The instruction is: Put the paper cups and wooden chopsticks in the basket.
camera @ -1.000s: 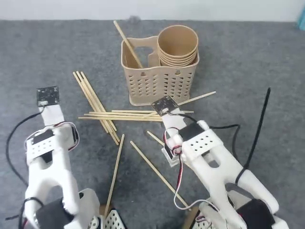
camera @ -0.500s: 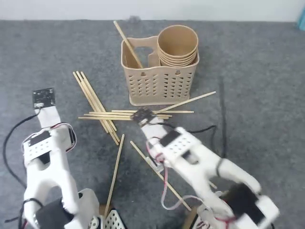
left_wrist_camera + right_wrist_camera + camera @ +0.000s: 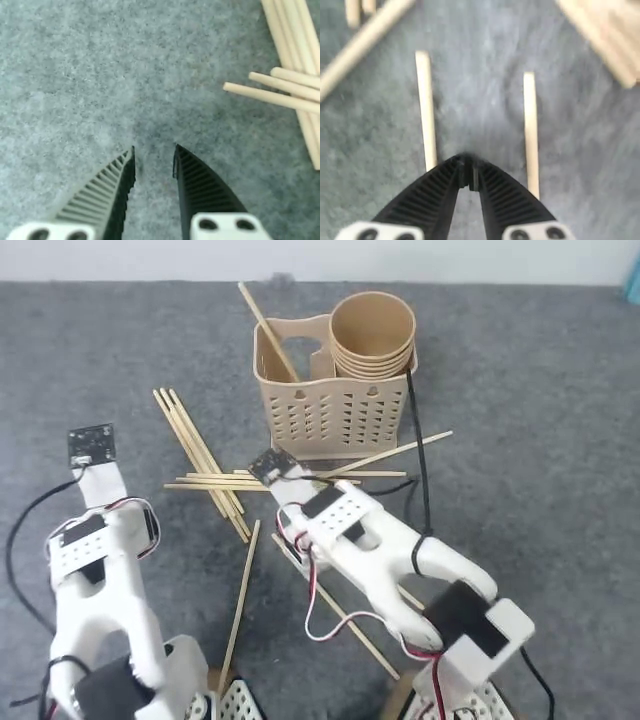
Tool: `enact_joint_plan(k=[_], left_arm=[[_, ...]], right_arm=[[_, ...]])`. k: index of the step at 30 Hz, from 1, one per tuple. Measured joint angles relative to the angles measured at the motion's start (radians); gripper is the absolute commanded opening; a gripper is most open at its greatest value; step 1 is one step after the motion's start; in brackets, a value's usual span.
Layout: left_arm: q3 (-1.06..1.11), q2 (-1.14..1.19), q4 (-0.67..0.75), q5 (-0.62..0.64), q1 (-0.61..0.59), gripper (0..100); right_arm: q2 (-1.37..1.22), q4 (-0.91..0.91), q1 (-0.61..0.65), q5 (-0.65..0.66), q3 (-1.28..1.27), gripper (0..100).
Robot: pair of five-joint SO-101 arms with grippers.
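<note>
One chopstick point(image 3: 262, 320) and the cups point(image 3: 375, 365) are in the basket point(image 3: 330, 420); you've many sticks point(image 3: 205, 455) left before it, right claw point(image 3: 468, 160) pinched empty, left claw point(image 3: 153, 149) parted.

There is one basket point(image 3: 330, 415). It holds one stack of paper cups point(image 3: 373, 330), about five rims showing, and one upright chopstick point(image 3: 268, 328). Roughly ten loose chopsticks lie on the counter point(image 3: 540, 440): a slanted bundle point(image 3: 195, 450) of about three, a crosswise group point(image 3: 215, 483) of about four, and three singles. Overlaps hide the exact count. There are two arms, a left arm point(image 3: 100, 570) and a right arm point(image 3: 370, 550).
</note>
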State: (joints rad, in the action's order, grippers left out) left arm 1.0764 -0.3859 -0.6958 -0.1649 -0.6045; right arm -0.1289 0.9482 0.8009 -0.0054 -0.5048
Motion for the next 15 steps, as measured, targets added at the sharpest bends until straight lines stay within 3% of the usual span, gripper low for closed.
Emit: enact_joint_plan(k=[10, 15], left_arm=[[0.000, 0.000, 0.000, 0.000, 0.000, 12], [0.000, 0.000, 0.000, 0.000, 0.000, 12]], right_arm=[[-0.002, -0.203, 0.037, 0.000, -0.034, 4.9], [-0.002, -0.230, 0.038, 0.000, -0.038, 14.9]])
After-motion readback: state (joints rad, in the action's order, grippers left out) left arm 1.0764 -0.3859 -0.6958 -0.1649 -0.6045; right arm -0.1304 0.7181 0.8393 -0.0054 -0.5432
